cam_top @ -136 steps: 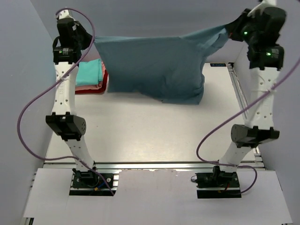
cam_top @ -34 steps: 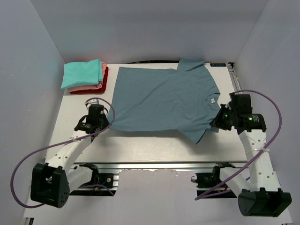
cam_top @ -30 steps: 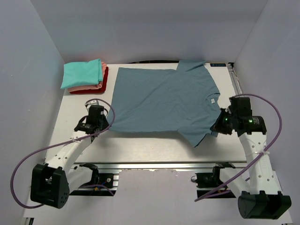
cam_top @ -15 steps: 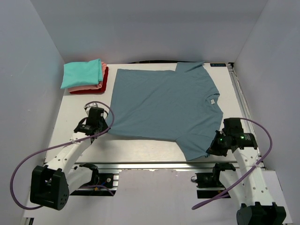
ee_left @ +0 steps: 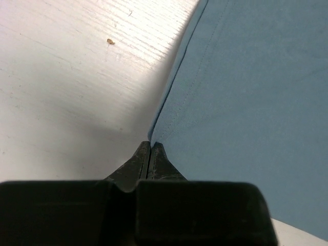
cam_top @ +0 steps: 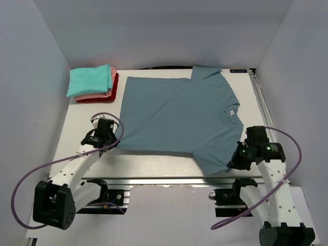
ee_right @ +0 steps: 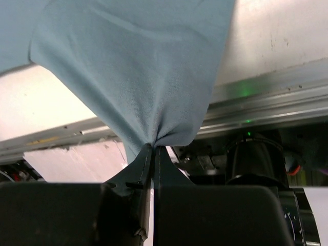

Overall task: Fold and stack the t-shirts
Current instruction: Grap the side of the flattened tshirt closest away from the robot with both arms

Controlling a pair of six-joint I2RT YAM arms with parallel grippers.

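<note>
The slate-blue t-shirt (cam_top: 177,115) lay spread flat on the white table (cam_top: 77,133). The left gripper (ee_left: 149,152) was pinched closed on its near hem corner, the right gripper (ee_right: 152,149) on its near sleeve. The folded teal, pink and red t-shirts (cam_top: 91,82) were stacked at the far-left corner.

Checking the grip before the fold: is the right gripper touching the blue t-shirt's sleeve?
Touching. The right wrist view shows the right gripper, jaws shut, pinching a bunched bit of the blue t-shirt at its sleeve edge.
</note>
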